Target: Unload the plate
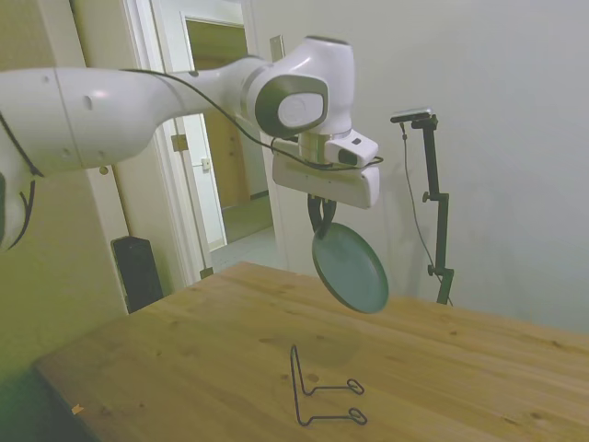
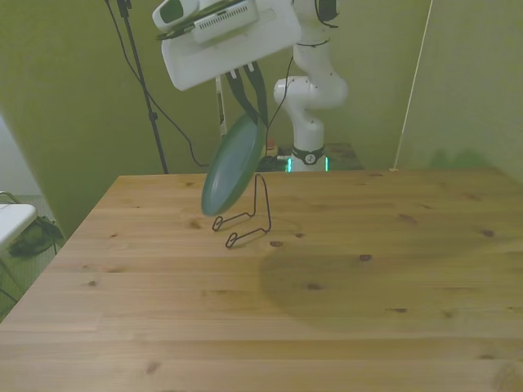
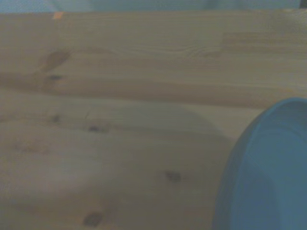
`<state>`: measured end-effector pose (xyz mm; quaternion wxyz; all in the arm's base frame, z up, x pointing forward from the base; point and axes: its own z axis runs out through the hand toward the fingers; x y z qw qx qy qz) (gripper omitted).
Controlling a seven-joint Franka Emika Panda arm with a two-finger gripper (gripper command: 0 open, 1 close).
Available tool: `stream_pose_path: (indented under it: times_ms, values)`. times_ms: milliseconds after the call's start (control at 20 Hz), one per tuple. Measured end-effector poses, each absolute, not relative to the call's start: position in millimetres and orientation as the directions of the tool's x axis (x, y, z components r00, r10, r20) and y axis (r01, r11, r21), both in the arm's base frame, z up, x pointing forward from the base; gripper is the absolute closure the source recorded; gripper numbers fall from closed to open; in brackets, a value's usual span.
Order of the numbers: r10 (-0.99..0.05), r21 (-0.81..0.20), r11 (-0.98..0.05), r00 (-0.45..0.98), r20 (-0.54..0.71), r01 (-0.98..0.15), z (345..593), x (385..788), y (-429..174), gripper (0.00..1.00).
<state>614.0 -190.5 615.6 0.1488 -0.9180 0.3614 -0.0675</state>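
Teal-green plate (image 1: 351,268) is held tilted above the table (image 1: 479,368), clamped at its rim by the gripper (image 1: 321,221), clear of the wire stand (image 1: 324,398).

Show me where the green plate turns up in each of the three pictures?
Side view: the plate hangs mid-air from the gripper, right of centre.
Front view: the plate hangs tilted, upper left of centre.
Wrist view: the plate shows as a blurred blue curve.
Shared landmark: the wire stand, below the plate; absent from wrist view.
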Motion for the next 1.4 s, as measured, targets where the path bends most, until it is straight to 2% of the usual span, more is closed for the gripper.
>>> stream_pose_path:
  times_ms: [150,300,500,650,750,1200,1250,1400]
  values:
    - [-0.752,-0.268,-0.649,0.654,0.083,-0.713,581.2,652.4,-149.5,1.00]
    - [-0.804,-0.215,-0.595,0.576,0.147,-0.775,535.3,676.3,-124.9,1.00]
    - [-0.855,-0.120,-0.502,0.471,0.219,-0.856,469.3,689.2,-121.3,1.00]
    - [-0.883,-0.054,-0.425,0.400,0.246,-0.904,433.4,689.6,-126.1,1.00]
    - [-0.892,-0.041,-0.404,0.384,0.240,-0.914,421.8,690.1,-126.8,1.00]
    - [-0.898,-0.049,-0.388,0.365,0.244,-0.920,398.5,685.9,-137.6,1.00]
    - [-0.899,-0.046,-0.387,0.365,0.243,-0.921,395.6,684.7,-139.1,0.00]
    - [-0.899,-0.047,-0.386,0.365,0.242,-0.921,392.3,681.8,-143.1,0.00]
